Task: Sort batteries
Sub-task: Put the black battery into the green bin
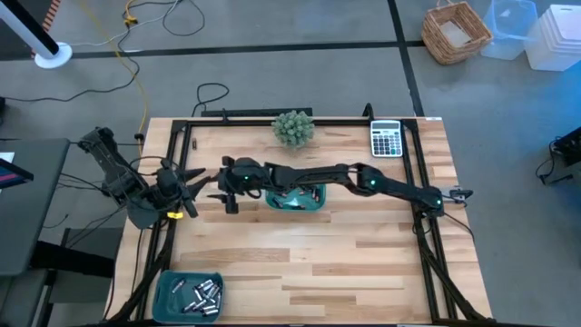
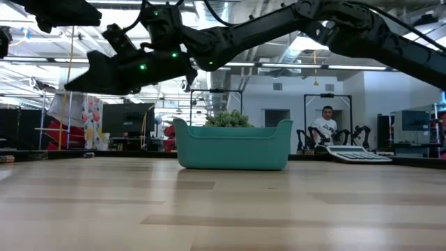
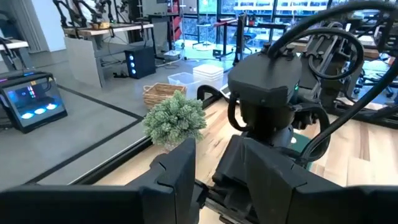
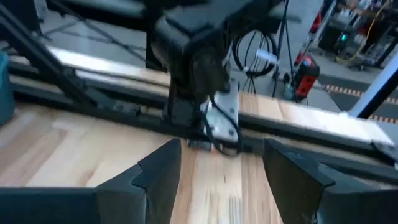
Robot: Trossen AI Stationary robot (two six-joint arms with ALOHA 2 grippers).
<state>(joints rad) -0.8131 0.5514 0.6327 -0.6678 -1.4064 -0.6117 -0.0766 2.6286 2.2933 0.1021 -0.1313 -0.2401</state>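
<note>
**High view: both grippers meet empty-handed near the table's left edge**

High view shows the right gripper [image 1: 221,186] reached far across the table, over the wood just left of the middle teal tray [image 1: 313,202]. Its fingers [image 4: 163,171] stand well apart with bare wood between them and nothing held. Facing it from close by is the left gripper [image 1: 197,183], at the left edge of the table. Its fingers [image 3: 177,167] are parted to a moderate gap, and they hold nothing.

The right arm stretches from the table's right side over the middle teal tray, hiding only its far part from above. In the low view this tray [image 2: 232,144] stands flat on the wood with both arms raised above it; what lies inside cannot be seen from there.

The batteries [image 1: 201,294] lie in a loose heap in a second teal tray [image 1: 171,286] at the near left corner of the table, well apart from both grippers.

A small green plant [image 1: 293,127] stands at the far edge near the middle, and a grey calculator [image 1: 387,139] lies towards the far right corner. Beyond the table, in the low view, a person [image 2: 325,128] sits in the room behind.
</note>
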